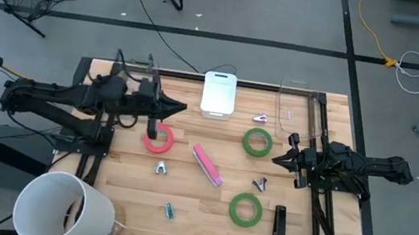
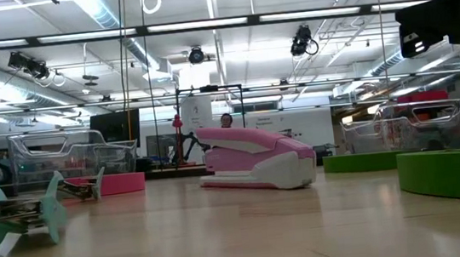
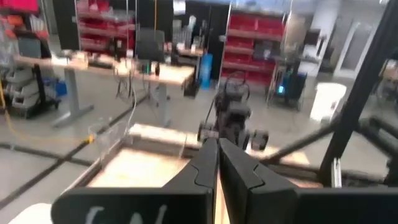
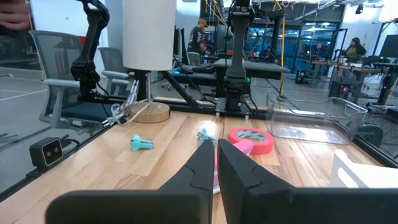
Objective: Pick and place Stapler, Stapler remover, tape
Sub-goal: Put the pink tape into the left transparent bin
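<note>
Bare wood is lying open around the pink stapler at table centre; green tape is crowding two o'clock; red tape is blocking ten o'clock; the white box is guarding twelve.

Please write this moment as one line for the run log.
left end effector: shut, empty, above red-pink tape | right end effector: shut, empty | pink stapler: on table

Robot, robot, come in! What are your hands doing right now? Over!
Left gripper shut, empty, above the red-pink tape. Right gripper shut, empty, beside a green tape. Pink stapler untouched mid-table.
</note>
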